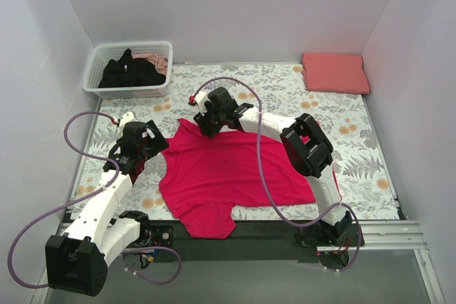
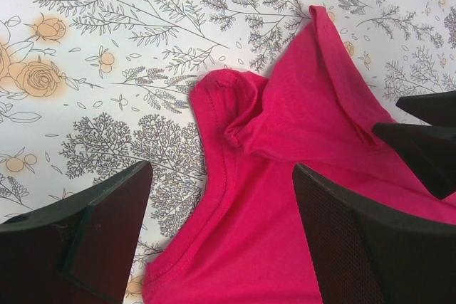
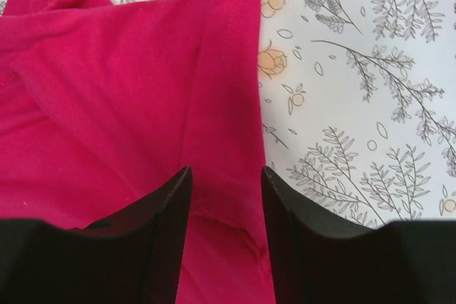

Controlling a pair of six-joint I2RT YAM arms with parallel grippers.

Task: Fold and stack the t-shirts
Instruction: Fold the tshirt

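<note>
The crimson-magenta t-shirt (image 1: 228, 176) lies spread on the floral cloth in the middle, with its upper left part rumpled. My left gripper (image 1: 151, 149) is wide open over the shirt's left hem (image 2: 214, 190), one finger over the cloth and one over the fabric (image 2: 285, 126). My right gripper (image 1: 203, 127) is at the shirt's far left corner, with its jaws a little apart astride the shirt's folded edge (image 3: 228, 105). The salmon-pink t-shirt (image 1: 335, 72) lies folded at the back right. The black t-shirt (image 1: 132, 72) is heaped in the basket.
The white lattice basket (image 1: 96, 76) stands at the back left, with a bit of pale pink fabric (image 1: 153, 58) beside the black shirt. The floral-print cloth (image 1: 356, 147) covers the table. White walls enclose three sides.
</note>
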